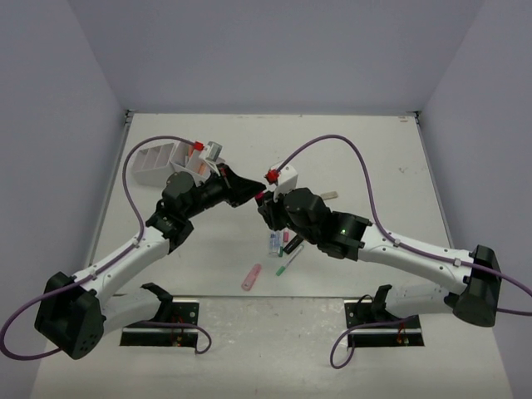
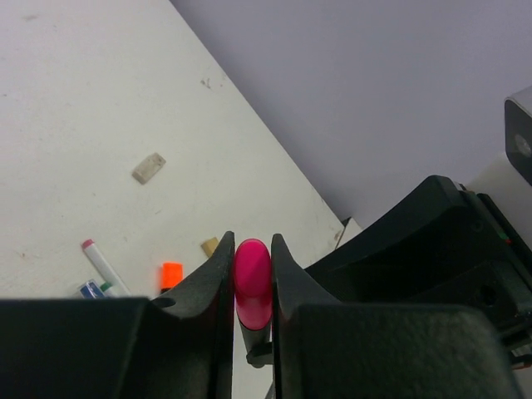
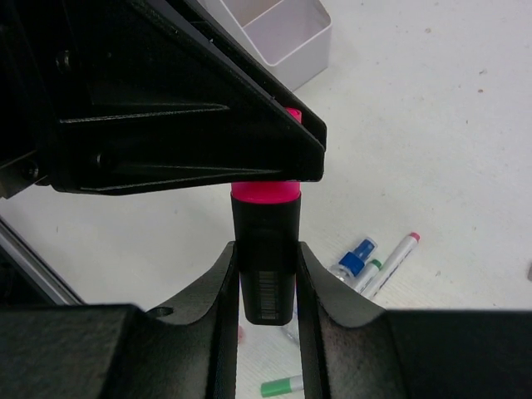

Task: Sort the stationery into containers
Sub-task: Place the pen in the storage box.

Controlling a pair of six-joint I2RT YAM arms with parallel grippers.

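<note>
The white plastic compartment organiser [image 1: 158,165] sits far left on the table [image 1: 332,141], well apart from the black-barrelled, pink-capped highlighter [image 3: 266,278], held in mid-air between both arms. Right gripper [image 3: 266,249] pinches the barrel, left gripper [image 2: 252,245] the cap. Light, stiff, slick, I'd judge; the barrel is safer, a cap can pull off. Only the right wrist view shows the barrel.

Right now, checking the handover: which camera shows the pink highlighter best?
Right wrist: the highlighter shows black barrel and pink cap. Left wrist shows only its pink tip; top view hides it between left end effector and right end effector.
</note>
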